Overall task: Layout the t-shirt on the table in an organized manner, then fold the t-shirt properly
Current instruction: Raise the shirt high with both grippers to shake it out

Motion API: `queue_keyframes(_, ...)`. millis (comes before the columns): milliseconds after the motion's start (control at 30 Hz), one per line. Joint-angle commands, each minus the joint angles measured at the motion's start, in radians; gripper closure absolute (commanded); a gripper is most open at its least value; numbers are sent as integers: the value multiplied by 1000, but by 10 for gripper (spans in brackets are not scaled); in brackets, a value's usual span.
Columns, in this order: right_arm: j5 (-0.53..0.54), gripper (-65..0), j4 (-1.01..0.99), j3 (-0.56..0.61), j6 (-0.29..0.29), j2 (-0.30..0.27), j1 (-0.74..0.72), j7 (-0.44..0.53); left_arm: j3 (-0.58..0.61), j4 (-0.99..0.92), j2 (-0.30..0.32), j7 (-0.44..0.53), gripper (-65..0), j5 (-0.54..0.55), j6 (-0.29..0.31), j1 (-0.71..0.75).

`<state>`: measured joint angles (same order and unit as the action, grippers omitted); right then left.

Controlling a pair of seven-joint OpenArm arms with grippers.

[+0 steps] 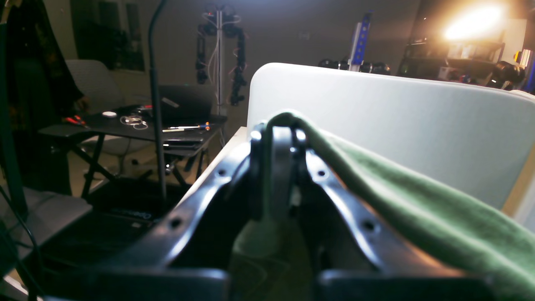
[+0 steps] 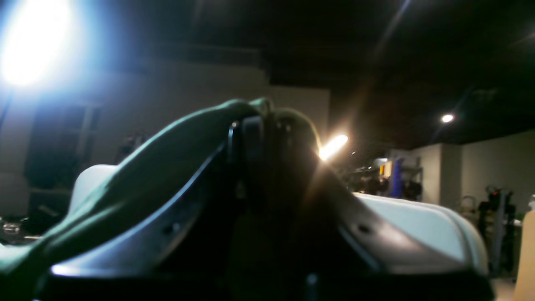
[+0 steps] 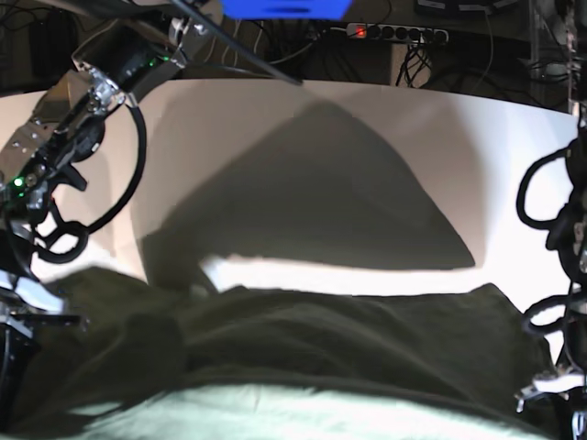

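Note:
The olive-green t-shirt (image 3: 321,357) hangs lifted above the white table (image 3: 367,128), stretched across the bottom of the base view and casting a big shadow on the tabletop. In the left wrist view my left gripper (image 1: 278,129) is shut on a fold of the t-shirt (image 1: 418,200), which drapes down to the right, with the table (image 1: 376,108) beyond. In the right wrist view my right gripper (image 2: 267,115) is shut on the t-shirt (image 2: 167,154), which trails down to the left above the table (image 2: 418,221). In the base view both grippers' tips are at or beyond the picture's edge.
My right arm (image 3: 64,128) rises at the base view's left edge and my left arm (image 3: 564,266) at its right edge. A power strip (image 3: 394,32) and cables lie behind the table. A dark side table (image 1: 138,123) with tools stands beyond the table's edge.

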<state>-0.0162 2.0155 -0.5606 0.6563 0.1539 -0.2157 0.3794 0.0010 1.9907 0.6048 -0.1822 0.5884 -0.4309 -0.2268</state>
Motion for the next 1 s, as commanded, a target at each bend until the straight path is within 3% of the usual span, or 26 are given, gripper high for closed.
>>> queue_keyframes(0, 23, 0, 18, 3, -20, -4, -18, 31, -19, 17, 8, 31, 0, -11, -7, -18)
queue_keyframes(167, 22, 0, 6, 15, -20, -27, -21, 20, -57, 15, -29, 31, 0, -18, -7, 31)
queue_keyframes(467, 17, 0, -152, 129, -20, -98, -124, -230, -62, -127, -93, 29, 0, -21, -6, 23)
queue_keyframes(767, 15, 0, -560, 149, -20, -170, -371, -437, -55, -414, -170, 31, 0, -12, 0, -73)
queue_keyframes(967, 15, 0, -925, 164, -20, -198, -492, -445, -55, -684, -237, 31, -1, -20, 2, -190)
